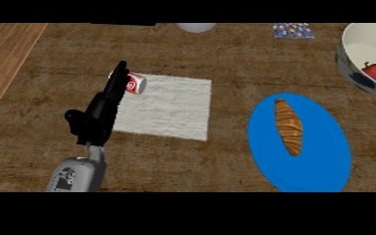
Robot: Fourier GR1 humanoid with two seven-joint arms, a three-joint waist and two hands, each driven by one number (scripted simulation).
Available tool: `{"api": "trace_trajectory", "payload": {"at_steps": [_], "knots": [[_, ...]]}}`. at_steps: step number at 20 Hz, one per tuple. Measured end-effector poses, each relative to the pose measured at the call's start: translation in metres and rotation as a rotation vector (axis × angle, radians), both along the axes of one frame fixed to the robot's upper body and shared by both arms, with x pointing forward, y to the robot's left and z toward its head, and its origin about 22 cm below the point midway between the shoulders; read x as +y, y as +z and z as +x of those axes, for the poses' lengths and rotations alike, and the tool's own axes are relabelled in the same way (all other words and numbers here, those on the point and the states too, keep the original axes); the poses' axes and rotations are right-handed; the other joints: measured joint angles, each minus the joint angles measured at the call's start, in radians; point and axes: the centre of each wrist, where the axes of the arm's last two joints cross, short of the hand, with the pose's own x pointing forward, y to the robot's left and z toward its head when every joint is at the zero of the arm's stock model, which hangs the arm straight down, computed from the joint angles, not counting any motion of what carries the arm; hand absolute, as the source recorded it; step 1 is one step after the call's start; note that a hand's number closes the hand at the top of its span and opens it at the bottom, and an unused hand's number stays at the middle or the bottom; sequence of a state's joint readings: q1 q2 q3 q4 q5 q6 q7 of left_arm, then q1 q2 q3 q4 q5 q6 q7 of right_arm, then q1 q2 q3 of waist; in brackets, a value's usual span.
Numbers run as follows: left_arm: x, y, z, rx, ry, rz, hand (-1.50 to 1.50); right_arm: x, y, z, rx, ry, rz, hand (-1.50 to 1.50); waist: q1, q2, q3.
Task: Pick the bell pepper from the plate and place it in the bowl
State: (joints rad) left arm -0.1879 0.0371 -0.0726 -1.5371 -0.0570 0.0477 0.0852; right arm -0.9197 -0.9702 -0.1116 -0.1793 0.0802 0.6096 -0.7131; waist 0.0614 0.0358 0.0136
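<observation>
While the left hand [99, 110] is stretching up from the lower left of the head view, its fingers are extending straight toward the top of the picture, holding nothing. The fingertips are reaching the red and white can [134, 83], which is lying on its side at the upper left corner of the pale cloth [170, 108]; whether they are touching it or passing just in front of it cannot be told. A grey forearm [78, 173] is trailing back toward the lower edge.

Well to the right, a blue plate [323, 154] is sitting on the brown counter [220, 55], and a long brown pastry [289, 127] is lying on it, running top to bottom. At the right edge, a white bowl [351, 50] is showing only in part, and a red thing [369, 70] that looks like the bell pepper is lying inside it, cut off by the picture's border.

Along the top, a pale round object [196, 27] and a small patterned square [293, 30] are sitting near the far side of the counter. A strip of lighter wood [16, 50] is running down the left side.

The right hand is not appearing anywhere.
</observation>
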Motion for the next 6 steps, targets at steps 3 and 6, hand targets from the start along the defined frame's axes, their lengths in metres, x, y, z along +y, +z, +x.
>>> {"api": "trace_trajectory", "payload": {"at_steps": [3,6], "knots": [[0.0004,0.0014,0.0005,-0.005,0.004,-0.008,0.0,-0.0024,0.0031,-0.0024,0.021,0.008,0.01,-1.5,-0.003,0.0,0.001],[0.0013,-0.0003,0.0001,-0.003,0.008,-0.006,0.0,-0.0037,0.0046,-0.0045,0.032,0.016,0.014,-1.5,-0.008,0.001,0.002]]}}
